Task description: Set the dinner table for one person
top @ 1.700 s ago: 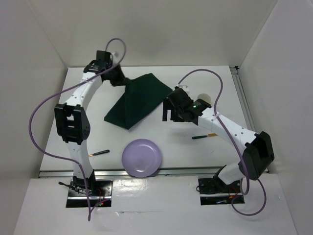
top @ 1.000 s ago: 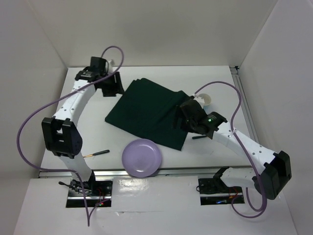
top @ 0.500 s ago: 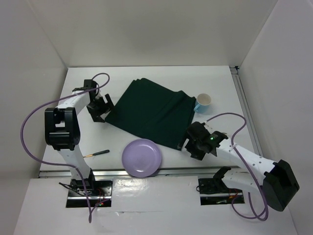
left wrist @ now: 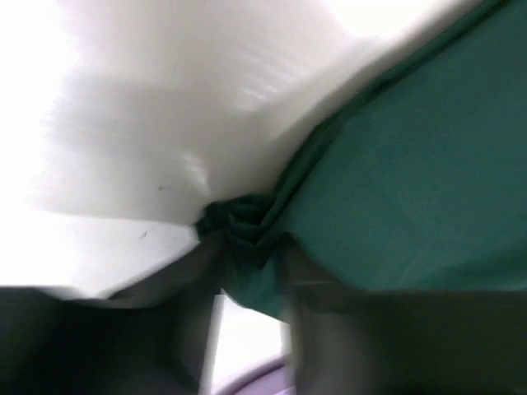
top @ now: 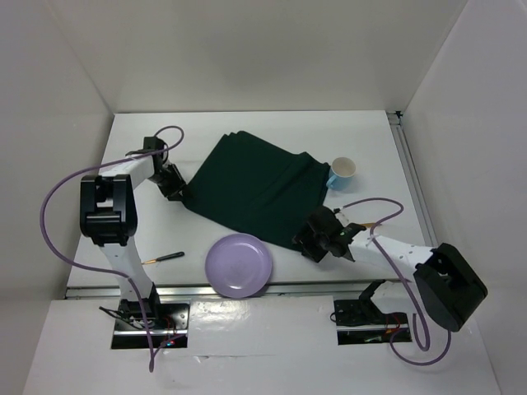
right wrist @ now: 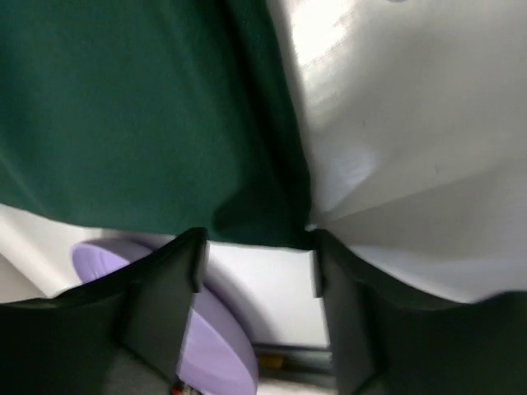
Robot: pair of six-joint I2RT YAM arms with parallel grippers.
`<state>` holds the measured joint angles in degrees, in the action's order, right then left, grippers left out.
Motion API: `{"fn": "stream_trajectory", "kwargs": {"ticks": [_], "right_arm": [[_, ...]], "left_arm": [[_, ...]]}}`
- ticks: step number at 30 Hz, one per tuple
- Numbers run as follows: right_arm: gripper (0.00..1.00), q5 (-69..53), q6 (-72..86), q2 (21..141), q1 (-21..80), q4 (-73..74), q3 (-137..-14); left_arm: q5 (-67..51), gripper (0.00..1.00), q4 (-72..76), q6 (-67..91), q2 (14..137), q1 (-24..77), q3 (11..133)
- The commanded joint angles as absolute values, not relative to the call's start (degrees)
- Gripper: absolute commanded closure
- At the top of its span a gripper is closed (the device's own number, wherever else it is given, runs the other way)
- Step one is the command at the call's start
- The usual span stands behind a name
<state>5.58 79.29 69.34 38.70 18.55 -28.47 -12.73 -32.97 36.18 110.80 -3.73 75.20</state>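
L: left gripper [left wrist: 243, 247] pinching bunched left corner of green cloth mat [top: 255, 185] | R: right gripper [right wrist: 257, 247] sitting open, straddling mat's near corner | purple plate [top: 239, 265] lying at dinner table [top: 370, 132] near edge

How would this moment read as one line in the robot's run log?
mat: flat on table | left gripper: pinching mat's left corner | right gripper: open at mat's near corner | plate: off mat

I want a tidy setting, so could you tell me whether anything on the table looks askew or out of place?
Yes: the green cloth mat lies skewed, its edges diagonal to the dinner table, and its left corner is bunched in the left gripper. The purple plate sits off the mat.
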Motion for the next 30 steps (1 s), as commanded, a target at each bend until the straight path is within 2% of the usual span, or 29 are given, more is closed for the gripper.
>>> {"fn": "stream_trajectory", "kwargs": {"ticks": [1,2,3,5,6,11,15,19,22,24,29,30], "right_arm": [[0.38,9.05,81.74,72.59,38.58,12.75,-27.25],[0.44,9.66,81.74,73.29,38.58,12.05,-27.77],[0.64,10.54,81.74,74.17,38.58,12.04,-28.38],[0.83,11.68,80.42,76.89,38.58,12.91,-30.14],[1.00,13.26,80.42,77.77,38.58,14.23,-33.02],[1.00,17.66,74.11,80.24,38.58,17.92,-40.86],[1.00,19.34,63.31,83.12,37.10,13.11,-47.35],[1.00,11.36,53.36,92.33,29.12,11.07,-63.14],[1.00,12.03,49.67,97.36,27.69,11.95,-69.50],[1.00,11.26,48.61,97.38,26.37,12.48,-69.52],[1.00,9.32,48.08,92.12,25.66,13.09,-58.73],[1.00,9.32,48.60,91.15,25.66,13.70,-57.14]], "left_arm": [[-12.66,0.61,-31.55,37.08,112.67,-3.78,75.94],[-12.66,0.67,-31.55,37.09,113.37,-3.78,75.94],[-13.35,0.74,-31.55,37.09,113.90,-3.78,75.94],[-13.36,0.90,-31.55,37.09,114.78,-3.78,77.77],[-13.97,1.00,-32.07,37.09,115.57,-3.78,78.48],[-11.78,1.00,-35.33,36.56,114.00,-5.09,81.91],[-9.76,1.00,-38.13,36.56,109.96,-7.64,87.17],[-9.23,1.00,-40.86,36.56,106.18,-9.93,90.62],[-9.76,1.00,-41.40,34.98,104.24,-10.63,90.01],[-9.76,1.00,-42.28,34.45,102.84,-10.63,88.60],[-9.84,1.00,-41.75,31.91,97.74,-10.63,78.06],[-10.89,0.91,-41.14,31.03,97.73,-10.63,76.83]]}}
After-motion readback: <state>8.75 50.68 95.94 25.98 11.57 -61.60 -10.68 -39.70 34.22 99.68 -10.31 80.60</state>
